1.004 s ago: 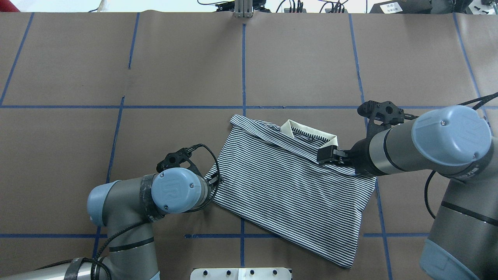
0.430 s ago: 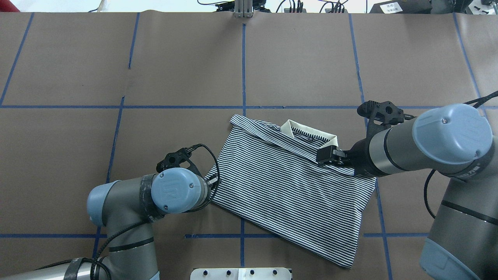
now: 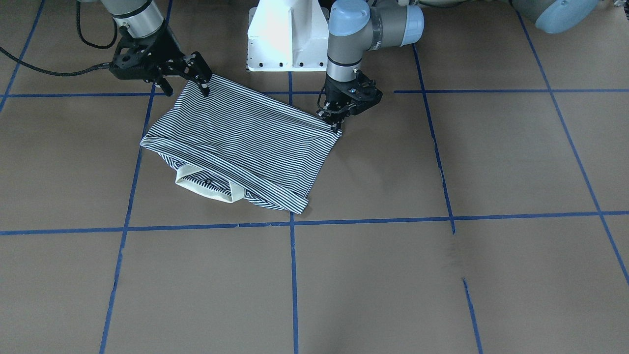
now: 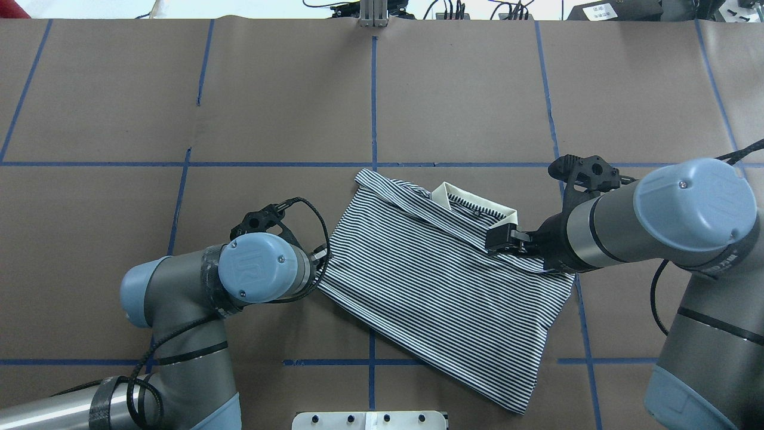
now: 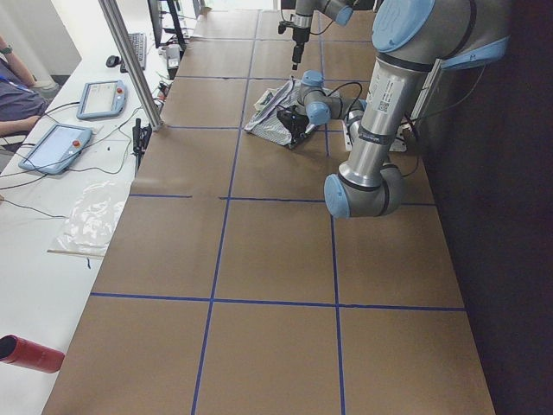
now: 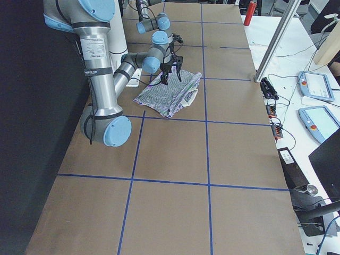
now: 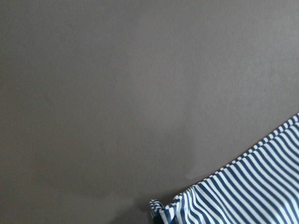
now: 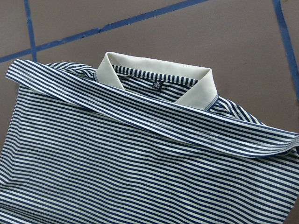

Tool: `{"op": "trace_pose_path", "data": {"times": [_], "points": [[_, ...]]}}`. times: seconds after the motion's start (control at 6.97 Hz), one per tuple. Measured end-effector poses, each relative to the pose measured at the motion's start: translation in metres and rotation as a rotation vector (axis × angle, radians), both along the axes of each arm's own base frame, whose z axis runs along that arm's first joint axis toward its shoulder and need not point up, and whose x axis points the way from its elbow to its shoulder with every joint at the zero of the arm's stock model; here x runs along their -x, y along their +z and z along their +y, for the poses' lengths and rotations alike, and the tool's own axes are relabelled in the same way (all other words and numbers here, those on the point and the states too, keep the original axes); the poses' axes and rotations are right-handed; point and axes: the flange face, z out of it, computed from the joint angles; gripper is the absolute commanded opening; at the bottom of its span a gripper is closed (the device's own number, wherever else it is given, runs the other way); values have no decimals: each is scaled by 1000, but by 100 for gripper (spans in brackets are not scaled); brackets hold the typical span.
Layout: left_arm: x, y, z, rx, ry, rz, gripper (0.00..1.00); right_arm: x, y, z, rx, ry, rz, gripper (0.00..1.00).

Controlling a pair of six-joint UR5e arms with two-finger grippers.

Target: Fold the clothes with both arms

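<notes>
The left gripper (image 3: 337, 123) is hidden in the overhead view under its own blue wrist cap, and neither wrist camera catches any fingers. The front-facing view shows them best. There the left fingers look pinched together on the left corner of the polo shirt (image 4: 441, 298). The right gripper (image 3: 188, 91) has its fingers spread wide, both tips hovering well above the table.

The shirt lies folded and skewed on the table (image 4: 268, 89), close to the robot. It crosses a blue tape line (image 4: 373, 101), with its cream collar (image 4: 474, 206) on the far side. A white pedestal base (image 3: 287, 37) stands at the table's near edge, beside the shirt.

The right wrist view alone shows a small dark label (image 8: 157, 86) inside the collar, its print reading M 165. The left wrist view shows only a bunched striped corner. In both side views the shirt is small and far off.
</notes>
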Motion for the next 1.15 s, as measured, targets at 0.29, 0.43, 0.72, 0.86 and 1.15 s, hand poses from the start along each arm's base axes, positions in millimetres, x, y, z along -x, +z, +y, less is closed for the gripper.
{"op": "trace_pose_path", "data": {"times": [0.29,0.43,0.72,0.86,1.15], "points": [[24,9,-48,-53,-25,-39,0,0,0,0,0,0,0,100],[35,13,-84,-97,-44,-61,0,-1,0,-1,0,2,0,100],[32,16,-178,-213,-86,-91,0,-1,0,-1,-1,5,2,100],[22,16,-221,-274,-98,-106,0,-1,1,-2,-2,9,4,100],[13,19,-273,-389,-101,-122,99,0,2,-3,-3,13,9,100]]}}
